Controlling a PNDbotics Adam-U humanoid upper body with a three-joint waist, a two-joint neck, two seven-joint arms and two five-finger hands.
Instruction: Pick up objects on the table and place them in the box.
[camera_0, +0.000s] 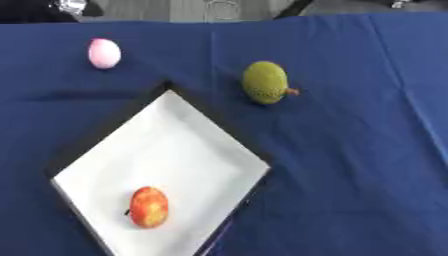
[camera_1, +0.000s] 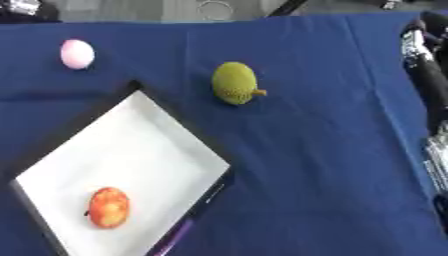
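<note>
The pink egg-shaped object (camera_0: 104, 53) lies on the worktop (camera_0: 350, 150) beyond the white box (camera_0: 175, 145). A red-orange apple (camera_0: 149, 207) rests inside the box, already placed. The green bumpy fruit (camera_0: 265, 82) lies beyond the box's right side. The right arm (camera_1: 429, 70) stands right of it; its fingers cannot be made out.

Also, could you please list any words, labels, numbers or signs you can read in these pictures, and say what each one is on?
No readable text shows in either view.
White box: plain inside, no print visible.
Red-orange apple-like fruit in the box: no sticker visible.
Green bumpy fruit and pink egg-shaped object on the blue tablecloth: no markings.
Robot arm at the right edge: no label can be made out.
</note>
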